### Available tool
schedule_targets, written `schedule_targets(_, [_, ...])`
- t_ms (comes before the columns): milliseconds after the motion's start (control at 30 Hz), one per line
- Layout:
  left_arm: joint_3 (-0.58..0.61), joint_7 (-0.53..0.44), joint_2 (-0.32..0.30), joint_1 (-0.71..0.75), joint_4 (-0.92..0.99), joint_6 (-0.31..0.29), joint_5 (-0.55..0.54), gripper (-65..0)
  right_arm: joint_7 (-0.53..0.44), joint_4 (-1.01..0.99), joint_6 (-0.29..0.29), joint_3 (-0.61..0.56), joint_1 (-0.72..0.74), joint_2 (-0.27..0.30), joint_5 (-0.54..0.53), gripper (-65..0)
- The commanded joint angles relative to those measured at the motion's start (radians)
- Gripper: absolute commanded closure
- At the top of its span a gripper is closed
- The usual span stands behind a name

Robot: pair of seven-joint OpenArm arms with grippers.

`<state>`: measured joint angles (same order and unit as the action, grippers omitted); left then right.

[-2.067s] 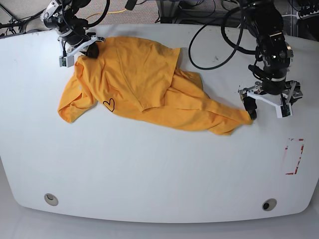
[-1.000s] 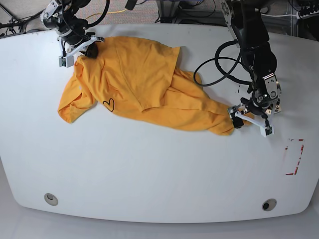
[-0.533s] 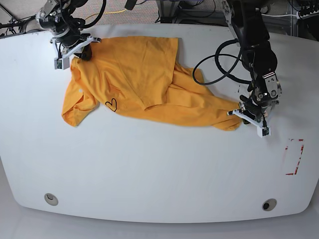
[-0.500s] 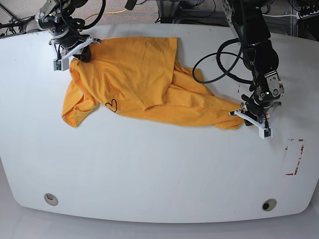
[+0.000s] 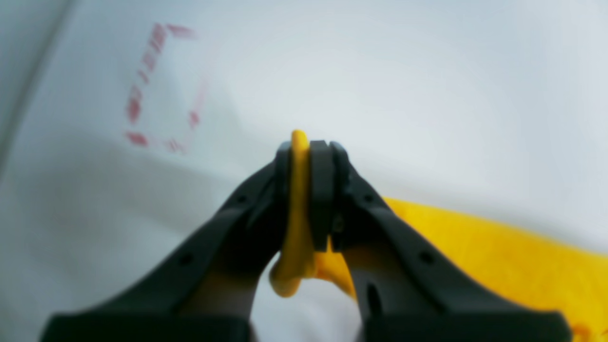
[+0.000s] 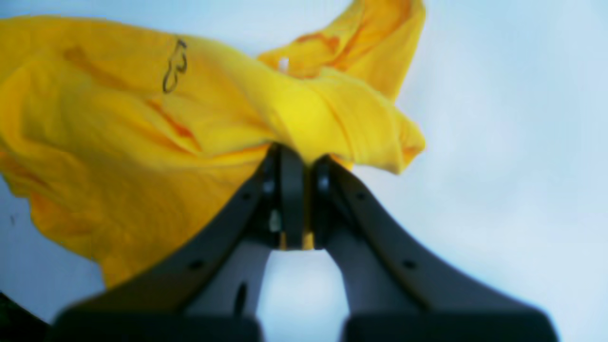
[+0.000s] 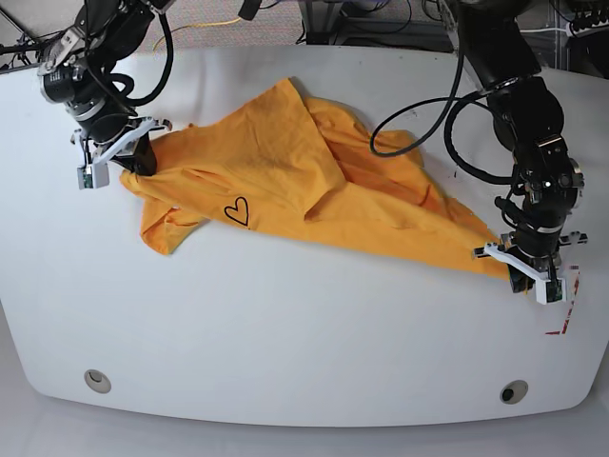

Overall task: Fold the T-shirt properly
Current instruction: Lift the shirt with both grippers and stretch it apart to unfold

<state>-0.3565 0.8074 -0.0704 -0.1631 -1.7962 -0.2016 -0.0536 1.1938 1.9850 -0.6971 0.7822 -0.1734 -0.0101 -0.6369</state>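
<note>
T-shirt [image 7: 314,181] stretches long-axis far-left to near-right across the tabletop [image 7: 285,333], right gripper [image 7: 130,160] and left gripper [image 7: 521,271] each clamped on opposite ends.

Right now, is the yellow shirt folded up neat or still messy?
Still messy: the T-shirt is held up stretched and wrinkled between both grippers, with one layer flopped over and no tidy folds.

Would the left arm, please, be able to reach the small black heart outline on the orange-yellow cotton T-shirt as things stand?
Probably not: the left gripper is shut on the orange-yellow cotton T-shirt at one end, well apart from the small black heart outline.
</note>
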Motion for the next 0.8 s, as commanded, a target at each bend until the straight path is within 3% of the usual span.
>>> schedule_targets(0, [-0.003, -0.013, -0.033, -0.026, -0.061, 0.0, -0.005, -2.4, -0.019, 0.021, -0.001, 0.003, 0.045, 0.035, -0.03, 0.0])
schedule_targets(233, [-0.002, 0.086, -0.076, -0.149, -0.078, 0.001, -0.01, -2.4, -0.019, 0.021, -0.001, -0.091, 0.177, 0.127, -0.028, 0.0])
schedule_targets(433, [0.003, 0.097, -0.108, -0.28, -0.07, 0.001, -0.01, -2.5, -0.019, 0.009, -0.001, -0.157, 0.297, 0.187, -0.019, 0.0])
schedule_targets(567, [0.004, 0.1, -0.108, -0.387, -0.049, 0.001, -0.005, -2.6, -0.019, -0.016, -0.001, -0.189, 0.406, 0.25, -0.019, 0.0])
schedule_targets(767, [-0.003, 0.208, -0.116, -0.56, -0.012, 0.003, -0.004, -2.6, -0.019, -0.08, -0.001, -0.287, 0.562, 0.364, 0.018, 0.0])
